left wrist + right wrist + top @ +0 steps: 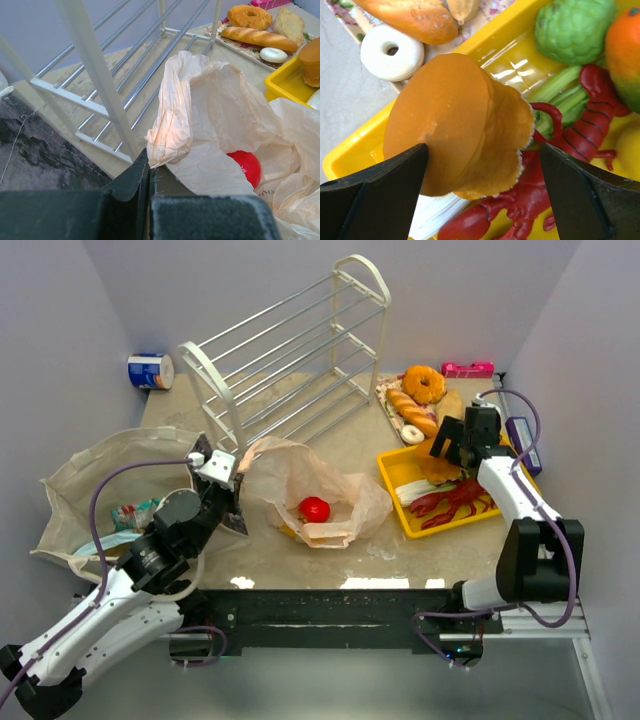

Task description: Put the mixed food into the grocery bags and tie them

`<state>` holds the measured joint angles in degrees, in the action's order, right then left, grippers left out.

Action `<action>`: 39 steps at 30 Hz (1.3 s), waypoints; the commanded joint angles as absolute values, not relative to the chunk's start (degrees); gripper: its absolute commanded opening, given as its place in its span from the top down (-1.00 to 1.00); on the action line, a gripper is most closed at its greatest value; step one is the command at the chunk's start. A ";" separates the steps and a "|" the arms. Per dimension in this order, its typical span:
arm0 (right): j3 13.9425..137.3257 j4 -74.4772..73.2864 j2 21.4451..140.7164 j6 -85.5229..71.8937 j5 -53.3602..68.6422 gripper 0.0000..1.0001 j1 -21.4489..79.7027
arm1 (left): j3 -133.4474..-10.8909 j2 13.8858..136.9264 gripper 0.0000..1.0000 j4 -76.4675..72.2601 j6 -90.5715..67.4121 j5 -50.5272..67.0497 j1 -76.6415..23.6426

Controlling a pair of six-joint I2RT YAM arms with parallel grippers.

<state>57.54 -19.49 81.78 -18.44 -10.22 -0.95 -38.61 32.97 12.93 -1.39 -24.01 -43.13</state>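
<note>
The left gripper (pixel 149 164) is pressed together, pinching the rolled edge of the peach-pink plastic bag (pixel 220 100). The bag lies crumpled on the table with a red apple (pixel 246 167) inside. The right gripper (pixel 482 147) is spread wide on either side of an orange cupcake (pixel 450 120) over the yellow tray (pixel 355 150), which also holds a green fruit (pixel 572 27). The beige tote (pixel 80 475) lies at the far left.

white wire rack (pixel 290 350) standing upright at back of bench (pixel 330 560), blue-white tin (pixel 150 371) in far-left corner. far right: glazed donut (pixel 424 383), bread loaves (pixel 412 410) & white ring donut (pixel 412 434) on patterned mat, pink box (pixel 468 369) behind. red lobster (pixel 455 502) lying in yellow tray (pixel 390 477).
</note>
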 commanded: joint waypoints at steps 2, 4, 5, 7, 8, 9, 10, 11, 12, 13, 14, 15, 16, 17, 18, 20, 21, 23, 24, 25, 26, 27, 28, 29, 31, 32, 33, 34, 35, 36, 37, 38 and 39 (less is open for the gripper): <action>55.64 -13.80 83.93 -20.13 -6.24 -0.80 -1.76 | -38.41 32.78 1.00 10.72 -1.23 -24.17 -42.80; 54.50 -13.19 84.55 -20.39 -6.50 -0.56 -2.11 | -38.41 32.78 1.00 10.72 -1.23 -24.26 -42.71; 54.06 -13.01 84.55 -20.56 -6.76 -0.52 -2.20 | -38.41 32.78 1.00 10.72 -1.14 -24.26 -42.71; 53.01 -12.48 84.46 -20.57 -6.86 -0.28 -2.37 | -38.41 32.87 1.00 10.72 -1.14 -24.17 -42.71; 52.82 -12.48 84.38 -20.65 -6.86 -0.17 -2.46 | -38.41 32.96 1.00 10.81 -1.14 -24.17 -42.71; 52.74 -12.57 84.11 -20.57 -6.94 -0.07 -2.46 | -38.50 33.05 1.00 10.72 -1.23 -24.08 -42.71; 52.73 -12.74 83.50 -20.57 -7.03 0.14 -2.55 | -38.50 33.13 1.00 10.81 -1.14 -24.08 -42.71; 52.82 -12.92 82.97 -20.48 -7.03 0.25 -2.46 | -38.50 33.22 1.00 10.81 -1.14 -24.08 -42.80; 53.08 -13.27 82.45 -20.30 -7.03 0.34 -2.55 | -38.50 33.14 1.00 10.72 -1.06 -24.00 -42.72; 53.69 -14.23 81.92 -20.13 -6.94 0.58 -2.46 | -38.50 33.13 1.00 10.72 -1.14 -23.99 -42.71; 54.22 -14.93 80.43 -19.95 -7.03 0.71 -2.55 | -38.50 33.05 1.00 10.72 -1.06 -23.99 -42.71; 55.62 -15.81 79.55 -19.69 -7.47 0.95 -2.55 | -38.50 33.13 1.00 10.81 -1.05 -23.99 -42.71; 56.42 -17.65 78.32 -19.34 -7.56 1.00 -2.46 | -38.50 33.13 1.00 10.72 -1.05 -23.99 -42.71; 57.21 -18.45 76.14 -19.25 -7.65 1.00 -2.46 | -38.50 33.13 1.00 10.72 -1.05 -23.99 -42.80; 58.87 -19.85 74.63 -19.07 -7.82 1.00 -2.46 | -38.50 33.13 1.00 10.72 -1.14 -23.99 -42.80; 60.29 -20.92 69.73 -18.98 -6.08 1.00 -2.37 | -38.50 32.96 1.00 10.64 -1.14 -23.99 -42.71; 61.25 -21.09 67.96 -19.16 -4.85 1.00 -2.29 | -38.50 32.96 1.00 10.72 -1.06 -23.91 -42.71; 61.70 -20.05 62.96 -20.04 0.16 1.00 -1.59 | -38.50 32.96 1.00 10.55 -1.14 -23.99 -42.71; 62.22 -18.56 61.80 -20.21 3.74 1.00 -0.45 | -38.50 32.87 1.00 10.63 -1.06 -23.91 -42.71; 62.49 -18.11 60.83 -20.74 6.22 1.00 2.43 | -38.50 32.78 1.00 10.55 -1.05 -23.91 -42.71; 63.10 -17.93 60.30 -20.92 5.80 1.00 5.07 | -38.41 32.78 1.00 10.46 -1.05 -23.82 -42.71; 64.67 -18.19 60.21 -20.66 5.02 1.00 11.88 | -38.41 32.70 1.00 10.37 -1.05 -23.82 -42.71; 65.47 -18.28 60.47 -20.57 3.88 1.00 15.52 | -38.41 32.70 1.00 10.37 -1.05 -23.82 -42.80; 66.09 -18.28 60.90 -20.48 2.13 1.00 19.04 | -38.41 32.78 1.00 10.37 -1.05 -23.82 -42.72; 67.41 -17.58 63.10 -21.09 1.32 1.00 28.10 | -38.41 32.78 1.00 10.55 -1.14 -23.91 -42.71; 67.50 -17.14 63.98 -21.35 1.32 1.00 30.47 | -38.41 32.78 1.00 10.55 -1.06 -23.99 -42.71; 67.50 -16.09 65.46 -21.71 1.14 1.00 34.94 | -38.41 32.70 1.00 10.46 -1.05 -24.08 -42.71; 67.59 -15.82 66.35 -21.71 0.71 1.00 36.98 | -38.41 32.61 1.00 10.55 -1.05 -24.08 -42.71; 67.76 -15.73 67.05 -21.71 0.09 1.00 38.92 | -38.32 32.61 1.00 10.55 -1.05 -24.17 -42.71; 67.76 -15.30 67.76 -21.71 0.09 1.00 42.24 | -38.32 32.52 1.00 10.55 -1.05 -24.17 -42.71; 67.76 -15.21 69.33 -21.62 0.09 1.00 43.75 | -38.32 32.43 1.00 10.55 -1.14 -24.17 -42.71; 67.94 -15.12 70.04 -21.71 -0.26 1.00 45.07 | -38.32 32.34 1.00 10.46 -1.14 -24.17 -42.80; 67.94 -14.77 70.92 -21.62 -1.22 1.00 47.79 | -38.23 32.43 1.00 10.46 -1.14 -24.08 -42.72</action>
